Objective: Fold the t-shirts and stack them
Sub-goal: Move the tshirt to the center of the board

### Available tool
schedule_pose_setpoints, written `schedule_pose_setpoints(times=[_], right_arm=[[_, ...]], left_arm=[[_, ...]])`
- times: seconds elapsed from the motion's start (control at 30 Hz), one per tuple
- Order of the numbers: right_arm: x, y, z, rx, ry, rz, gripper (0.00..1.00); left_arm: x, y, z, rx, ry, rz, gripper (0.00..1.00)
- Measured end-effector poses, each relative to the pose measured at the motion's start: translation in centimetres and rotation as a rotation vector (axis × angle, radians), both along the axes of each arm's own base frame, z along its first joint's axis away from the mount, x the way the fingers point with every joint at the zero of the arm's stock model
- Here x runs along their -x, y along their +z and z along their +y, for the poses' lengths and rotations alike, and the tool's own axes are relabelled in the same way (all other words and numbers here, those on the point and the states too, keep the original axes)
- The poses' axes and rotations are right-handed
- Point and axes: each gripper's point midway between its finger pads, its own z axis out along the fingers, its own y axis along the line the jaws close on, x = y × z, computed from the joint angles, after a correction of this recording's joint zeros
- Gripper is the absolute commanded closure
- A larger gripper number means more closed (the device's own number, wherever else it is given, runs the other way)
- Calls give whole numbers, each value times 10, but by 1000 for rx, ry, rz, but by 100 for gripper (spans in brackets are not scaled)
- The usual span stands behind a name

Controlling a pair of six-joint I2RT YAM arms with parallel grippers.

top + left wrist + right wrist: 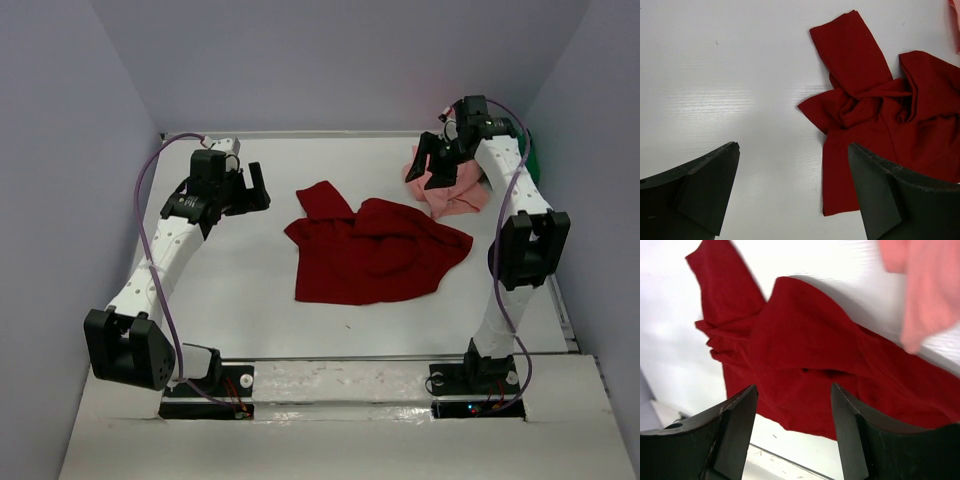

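A dark red t-shirt (370, 248) lies crumpled and spread out in the middle of the white table (240, 290). At the back right, a salmon pink t-shirt (455, 195) sits in a heap. A strip of the green t-shirt (529, 155) shows behind the right arm. My left gripper (248, 195) hangs open over bare table, left of the red shirt. In the left wrist view the red shirt (880, 115) lies ahead and to the right of that open gripper (794, 146). My right gripper (436, 175) hovers open above the pink heap's left edge, holding nothing. Its wrist view looks past the open gripper (794, 387) to the red shirt (800, 350) and blurred pink cloth (925, 285).
Grey walls (80, 200) close in the table on the left, back and right. A raised strip (340, 380) runs along the near edge between the two arm bases. Purple cables (150, 240) loop beside each arm.
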Motion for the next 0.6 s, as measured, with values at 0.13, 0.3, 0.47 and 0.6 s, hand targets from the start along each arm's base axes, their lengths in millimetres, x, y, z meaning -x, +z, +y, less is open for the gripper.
schedule_pose_setpoints(times=[0.13, 0.3, 0.47, 0.6], right_arm=[[-15, -32, 25, -100, 55, 50, 36], [-29, -73, 54, -138, 110, 129, 36], [-41, -88, 85, -143, 176, 125, 36], [-43, -83, 103, -178, 220, 110, 37]], left_arm=[[-1, 0, 2, 0, 6, 1, 1], [-3, -2, 7, -1, 20, 7, 1], [-4, -7, 12, -4, 33, 21, 1], [-5, -7, 14, -4, 38, 22, 1]])
